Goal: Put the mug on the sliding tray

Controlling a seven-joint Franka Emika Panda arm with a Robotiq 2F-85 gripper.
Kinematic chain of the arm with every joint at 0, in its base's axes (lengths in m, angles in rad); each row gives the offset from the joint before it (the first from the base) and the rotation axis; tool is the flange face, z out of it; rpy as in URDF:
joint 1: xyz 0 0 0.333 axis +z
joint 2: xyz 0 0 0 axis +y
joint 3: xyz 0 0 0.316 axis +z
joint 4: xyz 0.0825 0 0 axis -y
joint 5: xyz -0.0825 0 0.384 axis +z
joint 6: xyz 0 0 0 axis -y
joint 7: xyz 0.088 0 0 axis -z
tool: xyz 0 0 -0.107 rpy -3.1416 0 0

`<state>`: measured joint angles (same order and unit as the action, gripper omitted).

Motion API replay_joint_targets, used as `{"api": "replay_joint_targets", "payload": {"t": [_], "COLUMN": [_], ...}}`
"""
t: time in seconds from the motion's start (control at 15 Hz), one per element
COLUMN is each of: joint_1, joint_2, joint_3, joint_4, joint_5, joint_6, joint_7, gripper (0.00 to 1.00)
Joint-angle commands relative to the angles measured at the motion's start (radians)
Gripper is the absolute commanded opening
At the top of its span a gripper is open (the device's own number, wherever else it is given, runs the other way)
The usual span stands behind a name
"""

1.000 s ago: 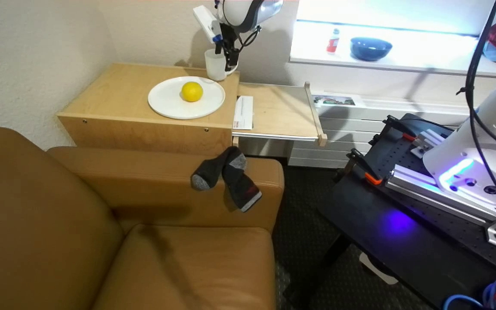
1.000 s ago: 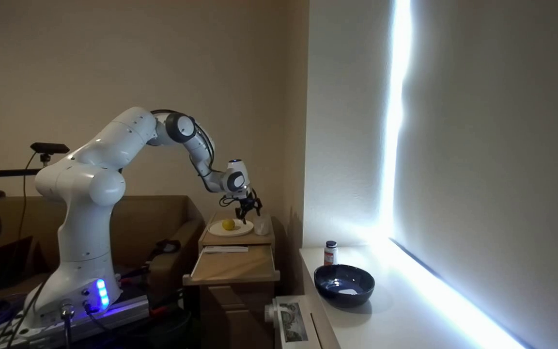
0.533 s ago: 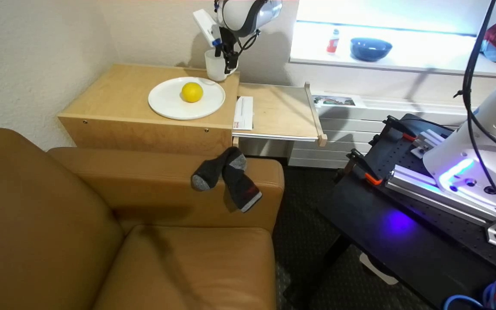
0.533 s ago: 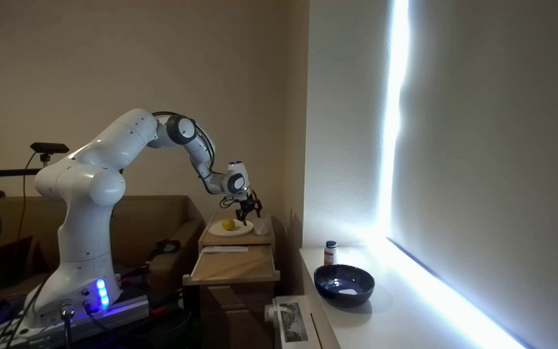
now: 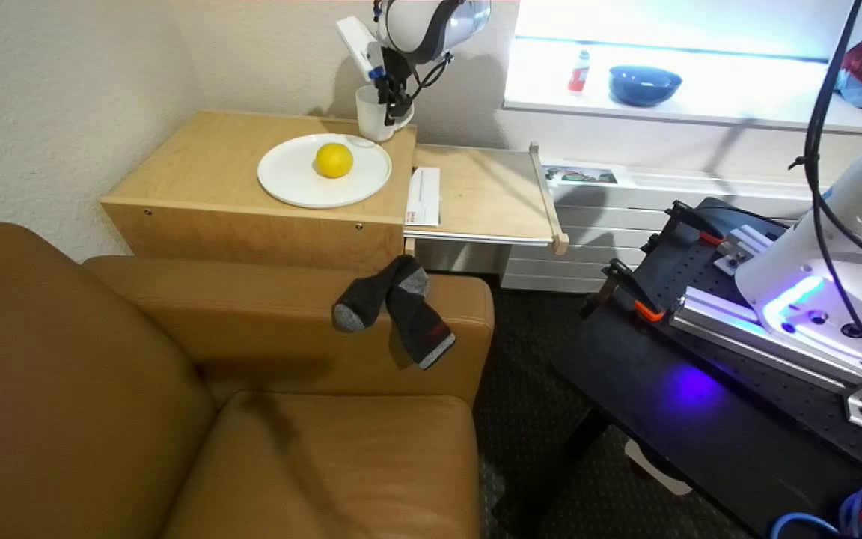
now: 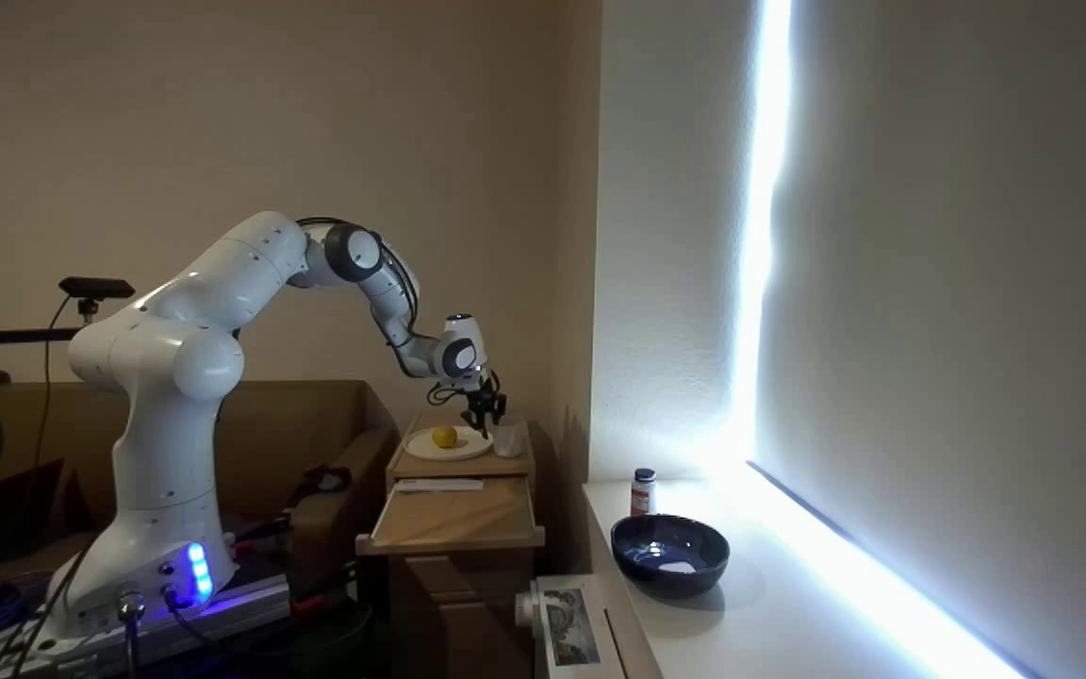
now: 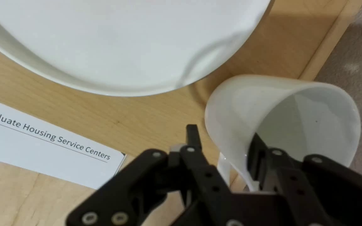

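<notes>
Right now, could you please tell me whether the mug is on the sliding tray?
No, in an exterior view the mug stands on the cabinet top beside the white plate.

Brown sofa (image 5: 274,449), pale wall (image 5: 72,97), bright windowsill (image 5: 738,93)

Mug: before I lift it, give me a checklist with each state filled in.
1. Mug upright on the cabinet top: ok.
2. End effector shut on the mug: not ok; the wrist view shows a gap between one finger and the mug.
3. Other finger inside the rim: ok.
4. Mug apart from the plate: ok.
5. Sliding tray pulled out: ok; white paper at its cabinet end.
</notes>
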<state>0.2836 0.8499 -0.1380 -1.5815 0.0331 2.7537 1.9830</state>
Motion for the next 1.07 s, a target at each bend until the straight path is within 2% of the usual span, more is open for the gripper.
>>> {"api": "replay_joint_targets", "payload": {"t": [0.0,0.07,0.53,1.0], "joint_1": [-0.031,-0.034,-0.051,-0.148], "joint_2": [-0.008,-0.007,-0.03,-0.323], "joint_3": [0.026,0.025,0.025,0.07], "joint_4": [-0.017,-0.016,-0.032,-0.279], "joint_5": [0.032,0.038,0.049,0.058], "joint_6": [0.007,0.005,-0.012,-0.19], "joint_7": [-0.03,-0.029,-0.049,-0.307], "gripper": [0.1,0.02,0.01,0.01]}}
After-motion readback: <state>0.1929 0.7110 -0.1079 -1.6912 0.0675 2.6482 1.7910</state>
